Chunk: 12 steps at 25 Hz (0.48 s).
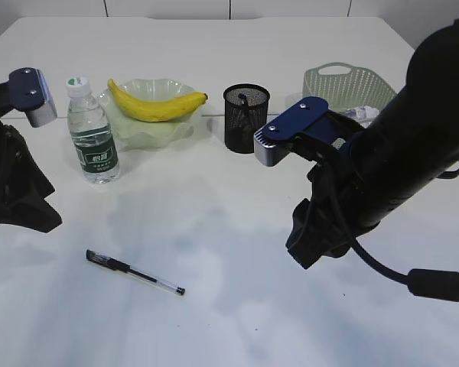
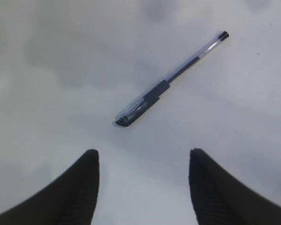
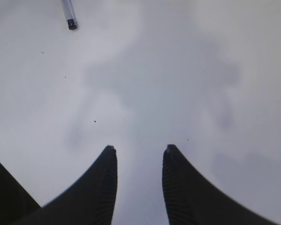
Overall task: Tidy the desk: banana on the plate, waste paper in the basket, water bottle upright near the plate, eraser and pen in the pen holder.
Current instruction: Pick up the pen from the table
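The banana [image 1: 157, 106] is lying on the plate [image 1: 149, 134], the bottle [image 1: 92, 134] is standing, but the pen [image 2: 171, 80] is waiting while both grippers' jaws are hanging spread, holding nothing.

Banana [image 1: 154, 105] on plate [image 1: 141, 131], bottle [image 1: 92, 131] upright beside, pen [image 1: 135, 272] on table [image 1: 237, 306].

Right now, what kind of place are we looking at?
Probably a desk set up for a tidying exercise: a mesh pen holder, a loose pen and a water bottle on a plain white table.
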### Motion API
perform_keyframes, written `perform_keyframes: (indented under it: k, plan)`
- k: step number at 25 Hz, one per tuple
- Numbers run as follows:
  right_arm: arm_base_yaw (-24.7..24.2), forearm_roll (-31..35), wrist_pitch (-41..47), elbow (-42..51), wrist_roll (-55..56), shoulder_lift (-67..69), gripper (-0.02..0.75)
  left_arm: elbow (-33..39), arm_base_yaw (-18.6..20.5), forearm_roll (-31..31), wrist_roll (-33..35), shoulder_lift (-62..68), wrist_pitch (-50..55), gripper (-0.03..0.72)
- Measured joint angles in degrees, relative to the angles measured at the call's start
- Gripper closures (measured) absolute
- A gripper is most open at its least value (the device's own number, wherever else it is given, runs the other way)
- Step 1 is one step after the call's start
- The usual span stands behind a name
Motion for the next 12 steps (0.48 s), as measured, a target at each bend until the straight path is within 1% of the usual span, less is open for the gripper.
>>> perform_keyframes:
  k: [8, 12]
  plan:
    - [0.0, 1.1, 0.0, 0.0, -0.3, 0.0, 0.489, 0.0, 0.0, 0.0, 12.7, 4.9, -2.1, 0.253]
    - [0.0, 1.3, 0.1, 0.0, -0.4, 0.0, 0.489, 0.0, -1.4, 0.0, 21.0, 6.7, -5.5, 0.253]
